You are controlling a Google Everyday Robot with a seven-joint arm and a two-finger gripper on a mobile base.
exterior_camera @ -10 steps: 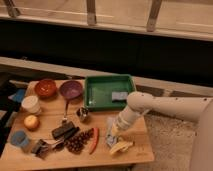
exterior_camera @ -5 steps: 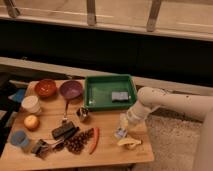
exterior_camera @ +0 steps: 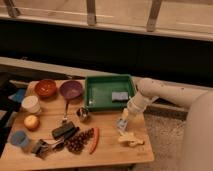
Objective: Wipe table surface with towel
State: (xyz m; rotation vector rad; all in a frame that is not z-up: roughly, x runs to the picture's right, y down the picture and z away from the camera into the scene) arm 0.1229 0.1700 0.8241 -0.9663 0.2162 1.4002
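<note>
A pale yellowish crumpled thing [exterior_camera: 130, 140], possibly the towel, lies on the wooden table [exterior_camera: 107, 150] near its front right corner. My gripper [exterior_camera: 123, 125] points down at the end of the white arm [exterior_camera: 150, 92], just above and a little left of that pale thing. I cannot tell whether it touches it. The arm reaches in from the right over the table's right edge.
A green tray [exterior_camera: 100, 92] with a small grey-blue pad [exterior_camera: 119, 96] sits at the back. To the left are a purple bowl [exterior_camera: 71, 90], a red bowl [exterior_camera: 46, 88], a white cup [exterior_camera: 31, 104], an orange [exterior_camera: 31, 122], a metal cup [exterior_camera: 83, 114], a red chilli [exterior_camera: 94, 140], dark grapes [exterior_camera: 77, 143] and a blue cup [exterior_camera: 20, 139].
The arm has swung right and back. The gripper has moved towards the tray side, and the pale thing has moved the same way. The pale thing still lies on the table.
</note>
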